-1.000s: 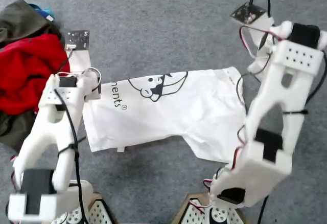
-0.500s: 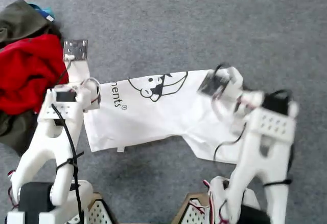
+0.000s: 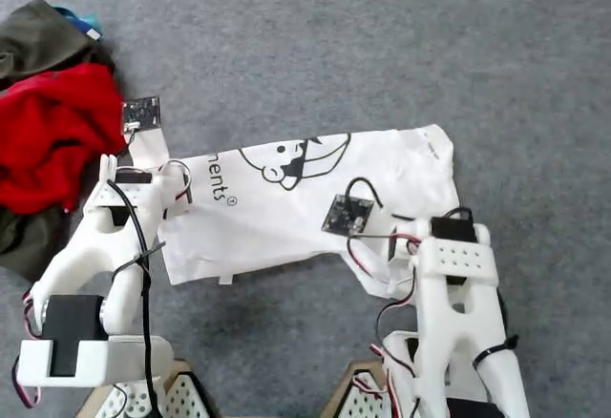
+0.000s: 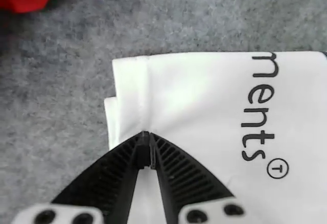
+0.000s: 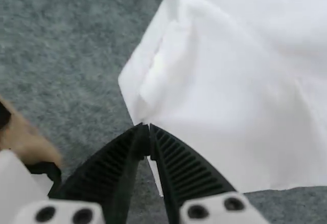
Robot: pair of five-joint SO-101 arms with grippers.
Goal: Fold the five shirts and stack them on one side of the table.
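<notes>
While the white shirt (image 3: 305,213) lies spread between your arms, left gripper (image 4: 145,144) and right gripper (image 5: 148,132) are both empty at its edge, jaws pressed together. The first fold looks under way; next, open the right gripper and close it on the shirt.

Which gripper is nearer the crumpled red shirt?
Left. The left gripper is at the white printed shirt's edge facing the crumpled red shirt. The right gripper is at the white shirt's near edge toward its other end, farther away.
</notes>
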